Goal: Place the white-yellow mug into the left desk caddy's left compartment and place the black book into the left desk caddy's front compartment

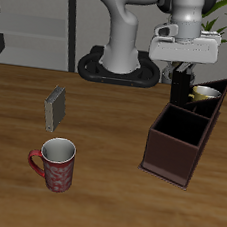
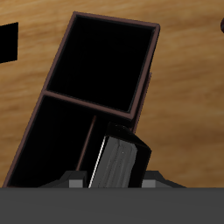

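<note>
- Dark brown left desk caddy (image 1: 179,144), open-topped, slanted walls, at right of centre in the exterior view, running from mid-table back toward the robot's base; large square section nearest the table's front edge, narrow sections behind it.
- White-yellow mug (image 1: 204,95), pale yellow-cream, tilted, sitting in a narrow back section of the caddy, rim showing above the wall.
- Black book (image 1: 180,86), thick, upright, clamped between the gripper (image 1: 182,69) fingers, lower part level with the caddy's back end, just beside the mug; contact with the caddy floor not discernible.
- Same black book (image 2: 121,157) in the wrist view: white page edges facing the camera, dark cover on either side, poised over a narrow section next to the caddy (image 2: 61,61) divider; large dark section beyond.
- Jaws: closed on the black book, gripping its top.
- Grey book (image 1: 55,105), small, standing slightly tilted, left of centre on the wooden table (image 1: 95,199), well apart from the caddy.
- Red patterned mug (image 1: 55,165), upright, lower left of the exterior frame, nearer the front edge, handle toward the frame's left.
</note>
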Controlling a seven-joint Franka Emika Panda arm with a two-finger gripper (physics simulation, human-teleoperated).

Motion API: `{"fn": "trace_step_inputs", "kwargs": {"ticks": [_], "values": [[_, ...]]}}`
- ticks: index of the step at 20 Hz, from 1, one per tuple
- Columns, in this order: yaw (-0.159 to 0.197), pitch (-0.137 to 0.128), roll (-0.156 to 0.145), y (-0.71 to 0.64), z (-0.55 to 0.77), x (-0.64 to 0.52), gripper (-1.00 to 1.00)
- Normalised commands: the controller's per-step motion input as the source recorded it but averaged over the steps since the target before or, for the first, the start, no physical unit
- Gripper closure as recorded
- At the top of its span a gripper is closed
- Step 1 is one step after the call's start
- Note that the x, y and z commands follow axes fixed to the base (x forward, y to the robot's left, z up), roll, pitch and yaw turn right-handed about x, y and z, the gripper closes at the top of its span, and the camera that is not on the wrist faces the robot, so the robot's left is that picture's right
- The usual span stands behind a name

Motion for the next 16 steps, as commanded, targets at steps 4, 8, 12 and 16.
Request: {"fn": "trace_step_inputs", "kwargs": {"ticks": [4,8,12,16], "values": [[0.002,0.007,0.021,0.09,-0.06,0.00,1.00],[-0.010,0.017,0.008,0.03,-0.07,0.04,1.00],[0.008,0.006,0.022,0.07,-0.10,0.03,1.00],[0.009,0.034,0.017,0.07,-0.18,0.08,1.00]]}}
